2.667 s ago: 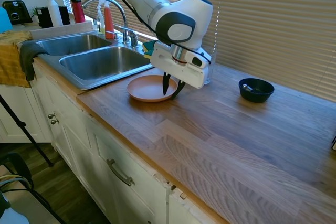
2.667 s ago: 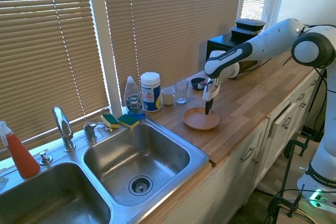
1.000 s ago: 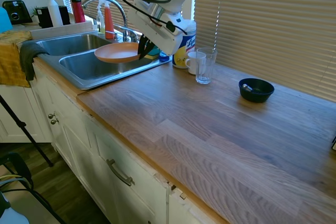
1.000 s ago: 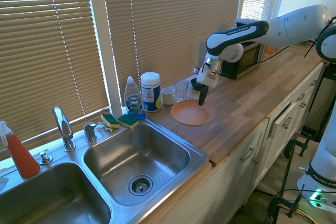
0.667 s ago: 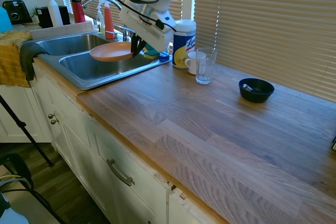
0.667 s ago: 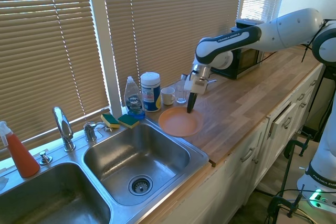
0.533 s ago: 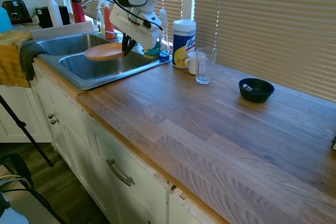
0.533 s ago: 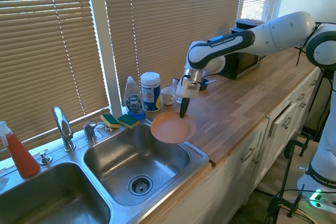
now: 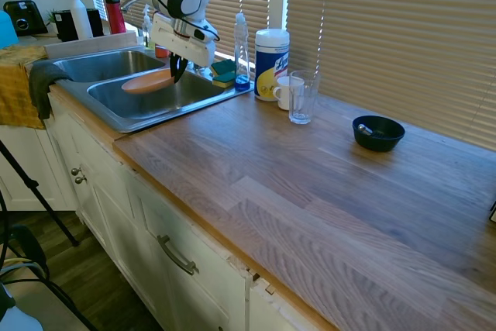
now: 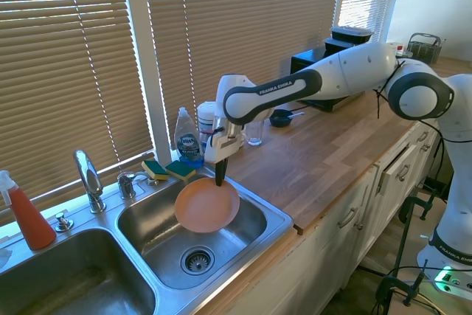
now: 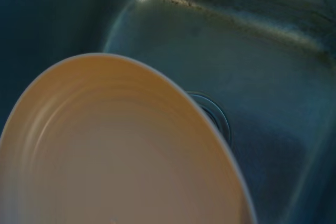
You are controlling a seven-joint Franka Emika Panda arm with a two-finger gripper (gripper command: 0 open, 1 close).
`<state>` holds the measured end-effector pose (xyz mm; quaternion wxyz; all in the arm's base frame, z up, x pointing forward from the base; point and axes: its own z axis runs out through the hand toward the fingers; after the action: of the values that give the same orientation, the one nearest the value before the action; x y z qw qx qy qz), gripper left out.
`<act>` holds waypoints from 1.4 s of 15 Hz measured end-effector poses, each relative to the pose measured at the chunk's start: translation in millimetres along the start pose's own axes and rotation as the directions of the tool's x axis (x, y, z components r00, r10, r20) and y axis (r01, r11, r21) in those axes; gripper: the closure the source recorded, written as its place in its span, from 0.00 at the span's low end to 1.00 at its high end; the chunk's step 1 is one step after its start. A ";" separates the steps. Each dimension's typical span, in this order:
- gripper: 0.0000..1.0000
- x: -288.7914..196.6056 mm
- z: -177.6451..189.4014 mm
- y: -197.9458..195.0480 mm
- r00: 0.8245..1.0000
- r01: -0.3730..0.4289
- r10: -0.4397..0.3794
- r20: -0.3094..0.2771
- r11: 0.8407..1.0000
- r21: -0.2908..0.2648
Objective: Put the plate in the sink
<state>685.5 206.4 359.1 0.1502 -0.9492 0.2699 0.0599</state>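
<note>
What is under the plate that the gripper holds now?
Under the plate, held by the gripper, is a steel sink basin with its drain. The plate covers part of the basin floor.

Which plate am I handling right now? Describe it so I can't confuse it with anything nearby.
Start at the steel sink under the window. Above the basin nearer the counter, the gripper pinches the rim of the plate: round, shallow, salmon-orange, hanging tilted over the drain, unlike the small dark bowl on the wood.

Glossy white rounded arm (image 10: 317,79) with dark grey joint bands, white lettering and black jaws
</note>
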 end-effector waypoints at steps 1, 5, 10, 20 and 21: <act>1.00 -1.2 18.3 -7.8 1.000 0.010 -0.010 0.002 1.000 -0.023; 0.00 -5.8 84.9 -29.3 0.999 0.027 -0.025 0.029 0.995 -0.099; 0.00 -0.9 100.6 -36.6 0.998 0.033 -0.024 0.064 0.990 -0.134; 0.00 -5.8 59.8 -50.7 1.000 0.007 -0.004 0.023 0.995 -0.099; 0.00 -10.0 47.7 -50.5 1.000 0.005 -0.003 0.016 0.996 -0.095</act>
<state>702.3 267.3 328.7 0.1073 -0.9553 0.2637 0.0798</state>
